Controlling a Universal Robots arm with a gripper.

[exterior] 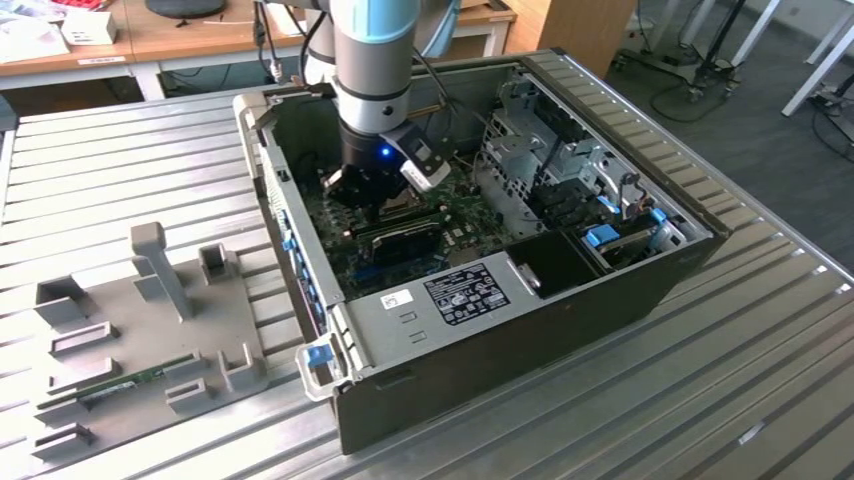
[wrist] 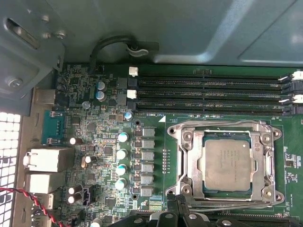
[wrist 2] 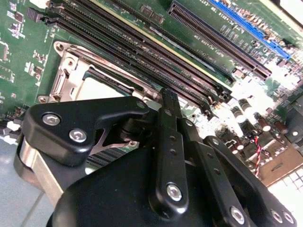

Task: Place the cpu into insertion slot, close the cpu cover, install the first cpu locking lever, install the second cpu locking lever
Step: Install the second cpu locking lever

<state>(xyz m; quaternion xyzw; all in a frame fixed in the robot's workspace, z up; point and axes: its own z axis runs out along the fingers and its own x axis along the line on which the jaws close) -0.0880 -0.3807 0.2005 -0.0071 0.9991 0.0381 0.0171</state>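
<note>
In the first wrist view, cpu [wrist: 227, 164] seated under closed cpu cover [wrist: 186, 161]; second wrist view hides it behind gripper [wrist 2: 166, 101], fingers shut on nothing.

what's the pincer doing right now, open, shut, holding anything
Pincer: shut, holding nothing; it sits low over the insertion slot, where the cpu already lies under the cpu cover.

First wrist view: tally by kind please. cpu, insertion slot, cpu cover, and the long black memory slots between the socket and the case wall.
cpu: 1
insertion slot: 1
cpu cover: 1
memory slots: 4
Total: 7
</note>
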